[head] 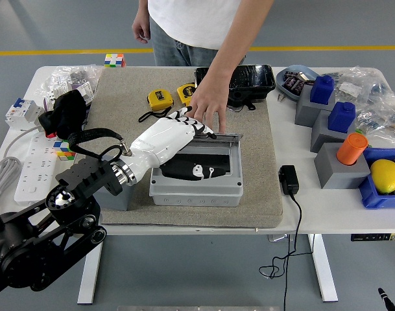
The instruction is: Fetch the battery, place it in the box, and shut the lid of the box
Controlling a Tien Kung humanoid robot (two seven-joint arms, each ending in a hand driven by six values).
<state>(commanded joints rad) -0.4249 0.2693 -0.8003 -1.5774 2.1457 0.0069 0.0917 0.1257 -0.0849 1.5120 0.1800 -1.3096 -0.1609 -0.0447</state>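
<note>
Left hand (184, 126) first: we see its white shell reaching in from eight o'clock, fingers curled loosely over the top edge of the lid (213, 136), pressing on it rather than gripping anything. We see only a fingertip of the right hand in this view, at the bottom right corner.

Biggest thing next: the white table (327, 207), with a grey mat (262, 188) across its middle. On the mat sits the grey box (196, 178), dead centre. Its smoky lid stands tipped up along the box's twelve o'clock edge, and a person's hand (207, 103) rests fingertips on that edge from the far side, just beside the robot's fingers.

Smallest now: we spot something dark with white marks (194, 172) inside the box, and we judge that to be the left hand's own thumb. Two yellow tape measures (168, 97) lie at eleven o'clock of the box.

So we call this the closing step. To do it well, we'd keep the fingers flat on the lid, swing it down towards six o'clock along the hinge arc, and press evenly until it seats, not shoving the box.
</note>
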